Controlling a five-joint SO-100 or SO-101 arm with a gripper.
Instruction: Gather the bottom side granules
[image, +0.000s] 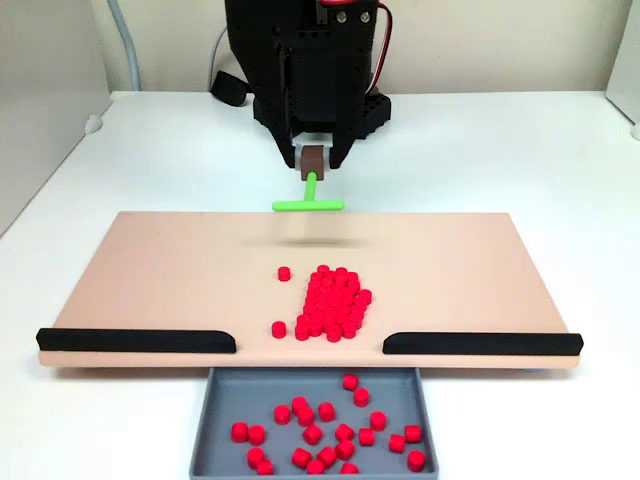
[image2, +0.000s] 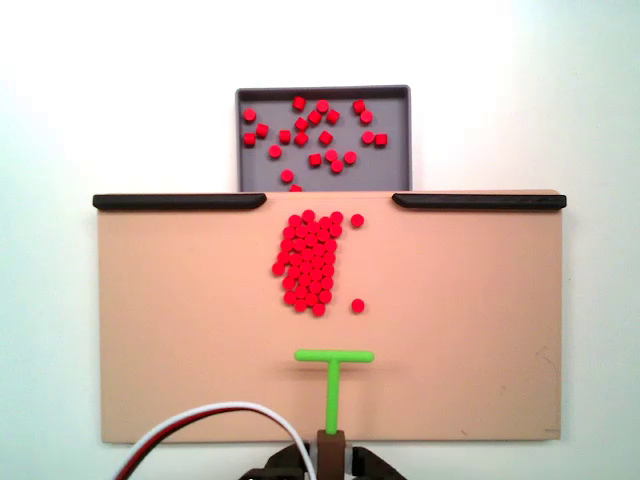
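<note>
Many red granules (image2: 310, 262) sit bunched on the tan board (image2: 180, 330), near the gap above the gray tray (image2: 390, 176). The end effector (image: 313, 160) seems to be gripping the green pusher (image2: 333, 372) behind them. Next, push forward slowly.

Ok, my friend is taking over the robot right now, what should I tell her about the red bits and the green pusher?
Gripper: shut on the green T-shaped pusher, holding the brown block at the end of its stem; the bar seems to hover just off the tan board, behind the pile.
Granules: a tight cluster of red granules sits mid-board, right before the gap between the two black rails. Two strays lie beside it.
Done: about twenty granules are already in the grey tray.
Left: sweep the cluster and strays through the gap into the tray.
</note>
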